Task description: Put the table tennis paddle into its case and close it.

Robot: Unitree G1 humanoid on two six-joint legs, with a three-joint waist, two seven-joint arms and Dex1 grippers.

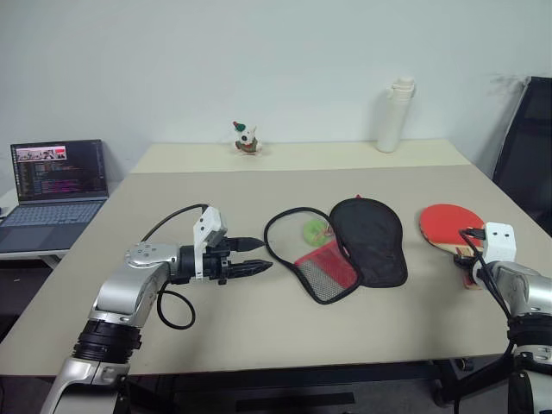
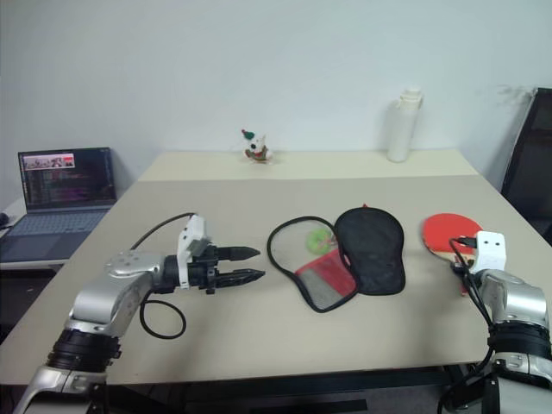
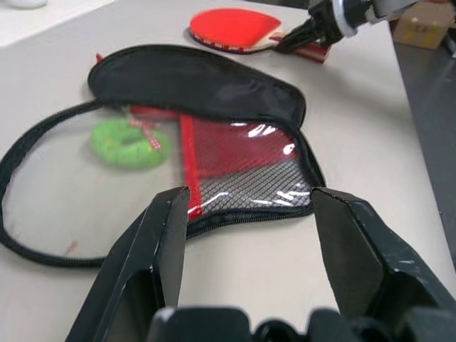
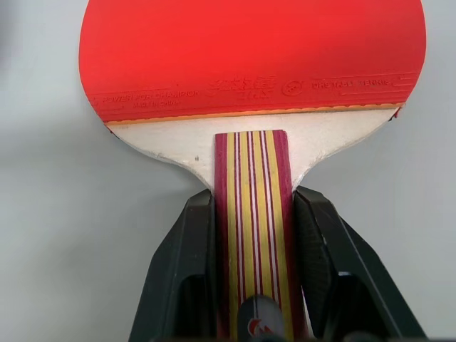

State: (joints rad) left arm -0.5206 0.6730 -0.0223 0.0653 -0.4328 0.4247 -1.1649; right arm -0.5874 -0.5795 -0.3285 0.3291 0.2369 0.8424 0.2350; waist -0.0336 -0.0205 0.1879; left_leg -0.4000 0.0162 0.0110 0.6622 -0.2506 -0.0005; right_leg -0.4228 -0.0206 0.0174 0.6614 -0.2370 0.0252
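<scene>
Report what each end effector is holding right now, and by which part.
The right end effector grips the table tennis paddle by its striped wooden handle, fingers on both sides. The left end effector is open and holds nothing, near the case.

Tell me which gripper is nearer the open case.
Left. The left gripper hovers open just beside the case; the right gripper is closed on the paddle handle, farther off.
</scene>
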